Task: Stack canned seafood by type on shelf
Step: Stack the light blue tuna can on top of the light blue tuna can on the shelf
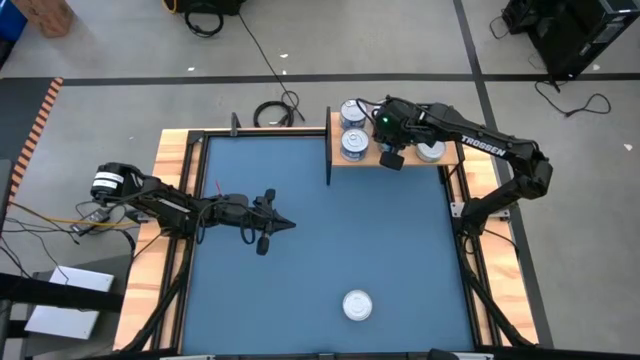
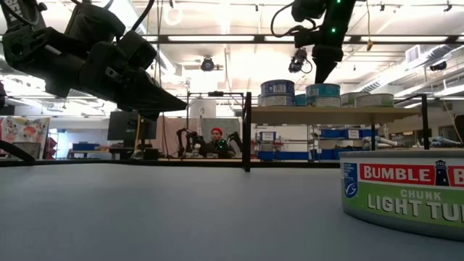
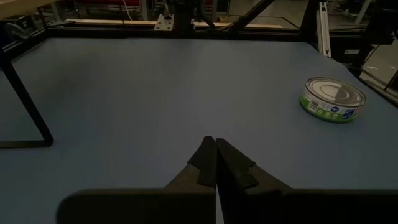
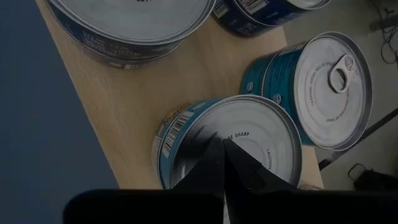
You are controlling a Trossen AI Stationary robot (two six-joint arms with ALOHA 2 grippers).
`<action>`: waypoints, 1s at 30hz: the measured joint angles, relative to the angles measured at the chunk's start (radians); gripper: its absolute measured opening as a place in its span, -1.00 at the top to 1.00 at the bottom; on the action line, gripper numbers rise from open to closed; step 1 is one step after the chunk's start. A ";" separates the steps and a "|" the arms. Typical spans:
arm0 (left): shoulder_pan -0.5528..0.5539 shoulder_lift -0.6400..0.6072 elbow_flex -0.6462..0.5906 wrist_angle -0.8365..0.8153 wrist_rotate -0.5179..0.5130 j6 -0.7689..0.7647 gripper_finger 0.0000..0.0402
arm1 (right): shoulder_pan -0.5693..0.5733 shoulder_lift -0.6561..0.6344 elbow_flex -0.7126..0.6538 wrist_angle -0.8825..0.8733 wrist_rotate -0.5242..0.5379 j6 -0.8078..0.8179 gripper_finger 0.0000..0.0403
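High view, going left to right: the left gripper [image 1: 283,224] hangs over the blue mat [image 1: 400,250] with fingers pressed together, holding nothing. One lone tin [image 1: 357,304] sits near the mat's front edge, well apart from both arms. Further right the shelf [image 1: 395,157] carries the stacked tins [image 1: 354,144], and the right gripper [image 1: 407,148] hovers just over a teal tin [image 4: 230,146], fingers pinched together and empty. The risk, as I judge it: those closed tips could nudge that tin (its neighbours crowd close) and topple a stack. A black post [image 1: 328,145] at the shelf's left edge stands in the way of a low approach from the mat at that end only.
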 joint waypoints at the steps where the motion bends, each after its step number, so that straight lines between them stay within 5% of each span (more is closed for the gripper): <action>1: 0.000 0.000 0.000 0.000 0.000 0.000 0.99 | 0.000 0.000 0.000 0.000 -0.002 0.003 0.99; 30: 0.000 0.000 0.000 -0.001 0.000 -0.001 0.99 | 0.017 -0.030 -0.005 0.052 -0.067 0.020 0.96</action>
